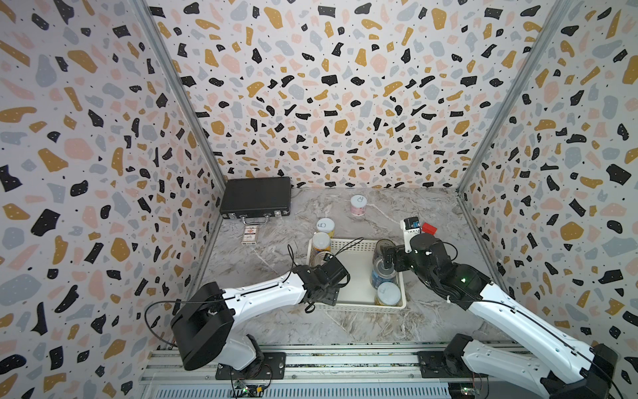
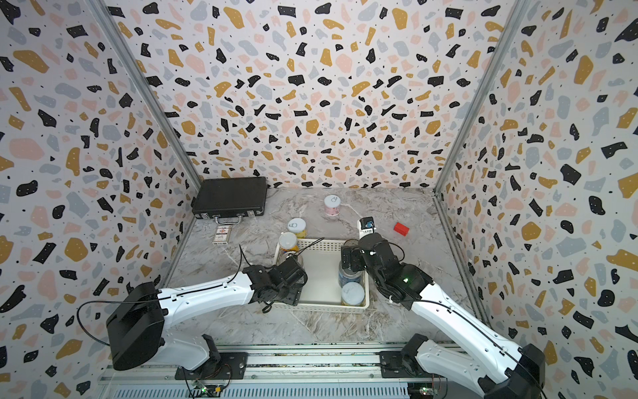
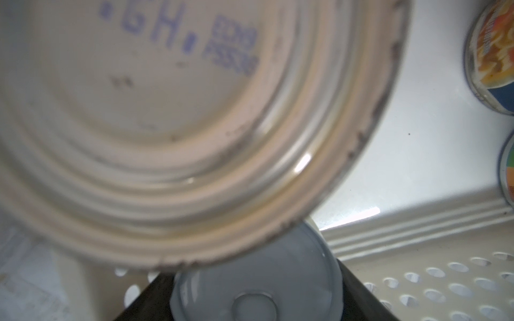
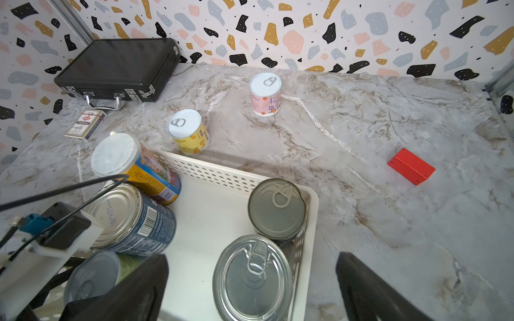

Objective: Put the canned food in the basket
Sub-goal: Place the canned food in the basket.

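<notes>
The white basket holds three upright cans along its right wall, among them a metal-topped one. My right gripper hangs open above that can, one finger inside the wall and one outside. At the basket's left side my left gripper is opening around a green can by its grey-white top. A navy can stands upside down there, its bare bottom filling the left wrist view. An orange-yellow can stands at the far left corner. A yellow can and a pink can stand outside, behind the basket.
A black briefcase lies at the back left, with a flat card packet in front of it. A small red block rests right of the basket. Patterned walls close in the marble table on three sides.
</notes>
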Available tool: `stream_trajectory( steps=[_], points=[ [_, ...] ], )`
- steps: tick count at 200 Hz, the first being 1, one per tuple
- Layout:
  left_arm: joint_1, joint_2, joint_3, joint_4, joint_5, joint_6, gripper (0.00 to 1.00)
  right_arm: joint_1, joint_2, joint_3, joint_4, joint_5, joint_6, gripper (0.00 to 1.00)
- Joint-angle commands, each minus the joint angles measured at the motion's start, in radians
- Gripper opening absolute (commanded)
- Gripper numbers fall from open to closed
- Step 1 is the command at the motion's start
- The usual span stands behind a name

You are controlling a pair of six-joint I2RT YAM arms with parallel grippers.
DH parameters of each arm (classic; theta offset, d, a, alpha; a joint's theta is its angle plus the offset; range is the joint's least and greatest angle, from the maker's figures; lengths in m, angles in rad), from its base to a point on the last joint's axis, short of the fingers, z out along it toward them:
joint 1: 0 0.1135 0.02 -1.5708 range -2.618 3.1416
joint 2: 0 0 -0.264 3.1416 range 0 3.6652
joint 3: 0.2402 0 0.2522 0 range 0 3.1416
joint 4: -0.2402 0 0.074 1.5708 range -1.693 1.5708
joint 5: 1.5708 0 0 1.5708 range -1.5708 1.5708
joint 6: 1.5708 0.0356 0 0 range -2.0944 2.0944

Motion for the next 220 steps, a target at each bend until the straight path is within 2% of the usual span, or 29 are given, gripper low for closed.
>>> stream_trajectory(
  steps=[1,89,126,176,220],
  points=[
    [0.014,-0.001,-0.031,-0.031,-0.083,-0.022,0.79,-0.003,-0.005,0.034,-0.023,-0.006,0.011,1.00],
    [0.014,-0.034,-0.044,-0.063,-0.072,-0.039,1.00,-0.002,-0.008,0.034,-0.024,0.000,0.010,1.00],
    [0.014,-0.092,-0.001,-0.112,-0.067,-0.032,1.00,-0.003,-0.010,0.035,-0.024,0.007,0.006,1.00],
    [0.014,-0.258,0.143,-0.234,-0.136,0.000,1.00,-0.003,-0.015,0.034,-0.026,0.018,0.003,1.00],
    [0.040,-0.360,0.332,-0.247,-0.279,0.034,1.00,-0.003,0.000,0.040,-0.018,0.024,0.004,1.00]
  ],
)
